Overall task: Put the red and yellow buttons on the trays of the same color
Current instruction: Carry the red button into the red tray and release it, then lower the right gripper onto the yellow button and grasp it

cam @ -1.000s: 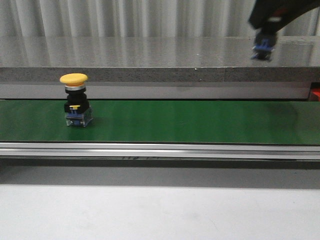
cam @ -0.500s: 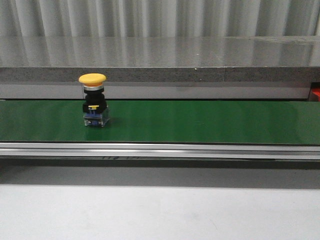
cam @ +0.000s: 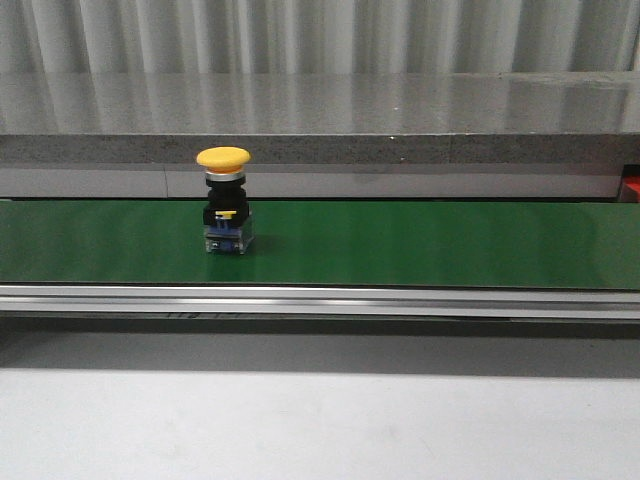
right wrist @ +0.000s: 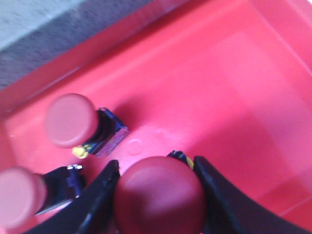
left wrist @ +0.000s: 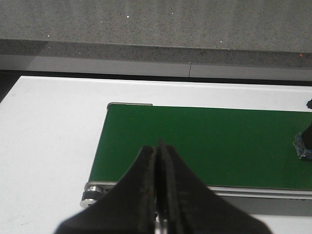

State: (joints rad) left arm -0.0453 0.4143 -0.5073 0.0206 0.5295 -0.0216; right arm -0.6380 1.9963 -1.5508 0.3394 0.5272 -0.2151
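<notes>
A yellow button (cam: 224,158) with a black and blue base stands upright on the green belt (cam: 420,245), left of the middle in the front view; only the edge of its base (left wrist: 304,145) shows in the left wrist view. My left gripper (left wrist: 159,146) hovers shut and empty over the belt's end. In the right wrist view my right gripper (right wrist: 157,170) is shut on a red button (right wrist: 159,195) above the red tray (right wrist: 234,87). Two other red buttons (right wrist: 70,120) (right wrist: 19,195) lie in that tray. No yellow tray is in view.
A grey stone ledge (cam: 320,120) runs behind the belt and a metal rail (cam: 320,300) along its front. A white table surface (cam: 320,425) lies nearest. A red corner (cam: 631,188) shows at the far right edge.
The yellow button has travelled rightwards along the belt. The right arm, holding a button at the upper right earlier, has left the front view.
</notes>
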